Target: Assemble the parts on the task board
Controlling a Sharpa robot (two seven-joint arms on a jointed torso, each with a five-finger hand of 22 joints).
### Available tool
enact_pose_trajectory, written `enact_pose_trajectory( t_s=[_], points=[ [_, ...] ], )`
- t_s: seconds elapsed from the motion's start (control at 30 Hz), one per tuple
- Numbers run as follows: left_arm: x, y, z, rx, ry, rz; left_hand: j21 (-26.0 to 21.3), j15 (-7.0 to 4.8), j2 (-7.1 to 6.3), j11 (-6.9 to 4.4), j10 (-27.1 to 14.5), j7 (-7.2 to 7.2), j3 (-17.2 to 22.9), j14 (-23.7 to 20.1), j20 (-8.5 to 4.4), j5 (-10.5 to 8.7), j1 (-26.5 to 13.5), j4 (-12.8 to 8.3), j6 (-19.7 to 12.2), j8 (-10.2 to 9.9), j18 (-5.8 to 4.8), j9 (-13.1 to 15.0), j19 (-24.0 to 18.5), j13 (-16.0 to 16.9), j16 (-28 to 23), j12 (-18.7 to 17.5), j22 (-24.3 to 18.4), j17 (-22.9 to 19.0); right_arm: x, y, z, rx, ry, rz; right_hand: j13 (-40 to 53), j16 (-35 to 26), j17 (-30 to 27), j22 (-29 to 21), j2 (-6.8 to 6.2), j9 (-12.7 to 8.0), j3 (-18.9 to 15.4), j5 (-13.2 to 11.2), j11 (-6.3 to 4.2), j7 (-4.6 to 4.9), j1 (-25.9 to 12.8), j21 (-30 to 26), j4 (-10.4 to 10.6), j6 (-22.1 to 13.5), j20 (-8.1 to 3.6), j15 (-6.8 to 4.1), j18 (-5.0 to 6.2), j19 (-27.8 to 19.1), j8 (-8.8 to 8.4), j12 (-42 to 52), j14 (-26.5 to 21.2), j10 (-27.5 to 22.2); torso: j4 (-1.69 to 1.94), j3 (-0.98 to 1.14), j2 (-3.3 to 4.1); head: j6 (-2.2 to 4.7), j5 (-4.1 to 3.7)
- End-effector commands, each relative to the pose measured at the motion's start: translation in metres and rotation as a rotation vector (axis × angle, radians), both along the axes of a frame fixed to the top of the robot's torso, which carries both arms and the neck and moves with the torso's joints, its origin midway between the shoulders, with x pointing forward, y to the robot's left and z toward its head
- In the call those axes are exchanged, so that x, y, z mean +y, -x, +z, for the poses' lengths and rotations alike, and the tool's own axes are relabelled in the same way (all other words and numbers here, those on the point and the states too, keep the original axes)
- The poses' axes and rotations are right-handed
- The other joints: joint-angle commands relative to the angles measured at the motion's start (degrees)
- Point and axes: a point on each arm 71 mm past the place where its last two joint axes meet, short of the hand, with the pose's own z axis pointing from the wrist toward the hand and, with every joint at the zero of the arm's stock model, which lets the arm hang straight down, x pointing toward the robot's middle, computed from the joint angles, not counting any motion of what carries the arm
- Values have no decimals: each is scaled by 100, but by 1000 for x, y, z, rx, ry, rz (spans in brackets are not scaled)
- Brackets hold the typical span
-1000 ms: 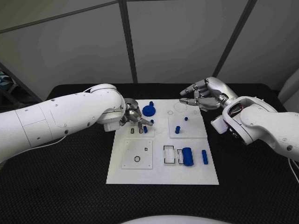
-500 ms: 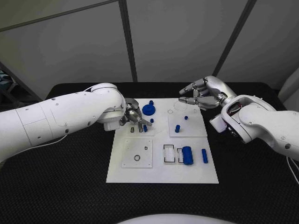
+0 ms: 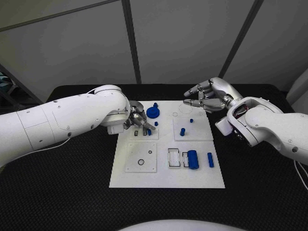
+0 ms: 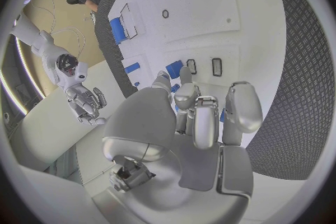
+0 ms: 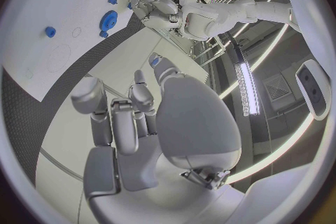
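Observation:
The white task board [image 3: 166, 174] lies mid-table. My left hand [image 3: 139, 121] hovers low over the board's far left, over two small slots [image 4: 216, 66], and pinches a small blue piece [image 4: 174, 69] between thumb and fingers. My right hand [image 3: 205, 99] hangs above the board's far right corner with its fingers curled in, and it holds nothing. On the board a blue gear [image 3: 154, 113] sits by the left hand. A blue cylinder [image 3: 193, 159] and a peg [image 3: 210, 160] lie near the front right.
Two short blue pegs [image 3: 183, 131] stand on the raised plate at the board's right. An empty rectangular frame [image 3: 174, 158] lies beside the cylinder. Black matting [image 3: 57, 192] surrounds the board, and grey panels stand behind the table.
The left hand has barely moved with its blue piece. The right hand has barely moved.

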Motion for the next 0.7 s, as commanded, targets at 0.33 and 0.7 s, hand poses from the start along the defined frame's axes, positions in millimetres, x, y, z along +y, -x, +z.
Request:
enact_pose_trajectory(
  t_s=[0.33,0.7],
  points=[
    [-3,0,2,0,35,2,-32,-61,342,-56,-95,-36,677,502,-31,-7,695,-368,-133,-81,120,25,-60,-74,14,-94,-14,1184,2,-1,0,4,-1,10,-2,-25,1142,-17,72,-9,-8,38,-20,-6,4,-26,12,-19,-39,-24,62,-5,40,2,498,1,2,-3,1,-32,-6],
    [2,2,2,-1,51,30,-70,-49,51,-50,-201,16,2167,499,-52,-27,834,-643,-247,-192,127,63,-110,-286,11,-339,-33,1183,2,-2,-1,17,5,9,-15,-32,1130,-36,75,-10,-3,47,-21,-5,12,-38,9,-21,-39,-24,66,-15,41,-9,495,-7,8,-5,1,-38,-1]
  ],
)
